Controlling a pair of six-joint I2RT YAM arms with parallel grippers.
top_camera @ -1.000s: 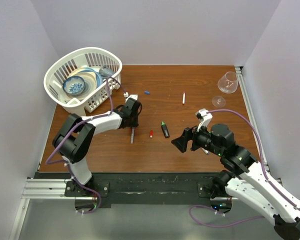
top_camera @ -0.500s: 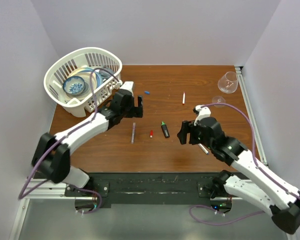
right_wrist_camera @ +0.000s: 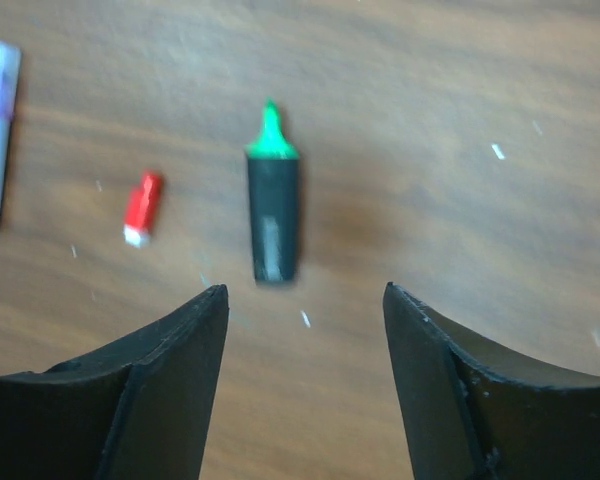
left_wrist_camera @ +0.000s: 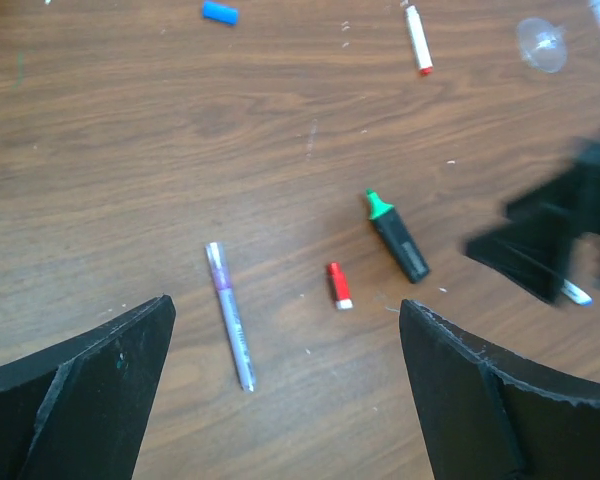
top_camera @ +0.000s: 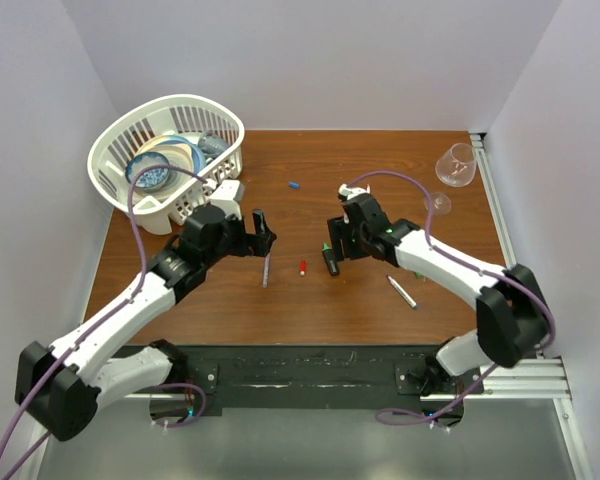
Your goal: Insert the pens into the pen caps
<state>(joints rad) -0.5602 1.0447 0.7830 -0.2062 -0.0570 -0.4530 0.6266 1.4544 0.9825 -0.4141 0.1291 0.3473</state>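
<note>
The purple pen (top_camera: 266,268) (left_wrist_camera: 230,315) lies flat on the table, with my left gripper (top_camera: 261,226) (left_wrist_camera: 285,305) open above its far end and holding nothing. To its right lie a red pen cap (top_camera: 303,267) (left_wrist_camera: 338,285) (right_wrist_camera: 141,208) and the black marker with a green tip (top_camera: 330,260) (right_wrist_camera: 273,210). My right gripper (top_camera: 333,241) (right_wrist_camera: 305,290) hovers open over the marker, apart from it. A blue cap (top_camera: 294,185) lies farther back. The white pen (left_wrist_camera: 418,25) shows in the left wrist view. A grey pen (top_camera: 401,291) lies at the near right.
A white basket (top_camera: 115,185) holding bowls stands at the back left. A clear glass (top_camera: 457,165) and a smaller clear piece (top_camera: 437,203) sit at the back right. Walls close in the table on three sides.
My left gripper opened, let go of the purple pen and drew back; the pen now lies free. My right arm moved farther back and a little left to above the black marker, its jaws narrowing.
</note>
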